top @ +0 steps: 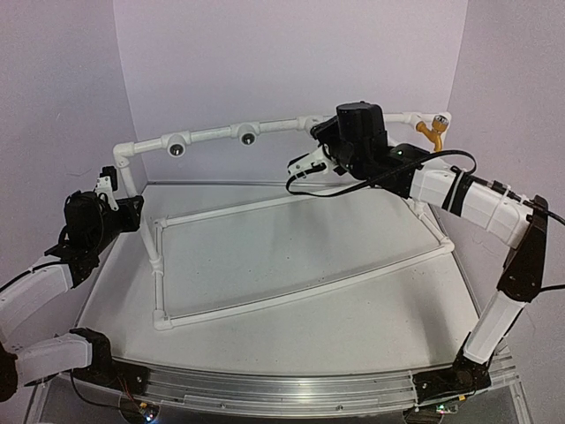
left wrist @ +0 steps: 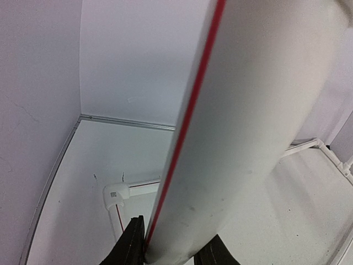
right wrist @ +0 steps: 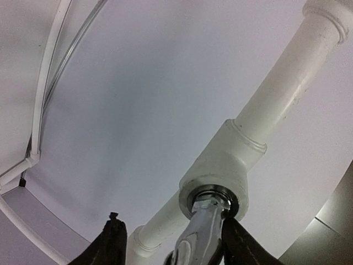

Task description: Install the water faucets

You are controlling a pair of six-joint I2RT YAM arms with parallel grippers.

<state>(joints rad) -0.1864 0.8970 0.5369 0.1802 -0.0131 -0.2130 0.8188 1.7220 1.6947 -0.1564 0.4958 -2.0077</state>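
A silver-grey metal faucet [right wrist: 205,229] sits with its threaded end in a white tee fitting [right wrist: 220,165] on the top rail. My right gripper [right wrist: 171,218] is open around it: the right finger touches the faucet and the left finger stands well apart. In the top view the right gripper [top: 311,159] is at the middle of the rail and hides this faucet. An orange-yellow faucet [top: 433,132] sits at the rail's right end. My left gripper [left wrist: 175,243] is shut on the frame's white upright pipe [left wrist: 248,110] at the back left [top: 108,183]. No white faucet shows.
The white pipe frame [top: 291,296] lies as a rectangle on the table, with its raised rail along the back wall. Two empty tee fittings with dark holes [top: 177,147] [top: 248,134] sit left of my right gripper. A frame corner elbow [left wrist: 115,194] lies below my left gripper.
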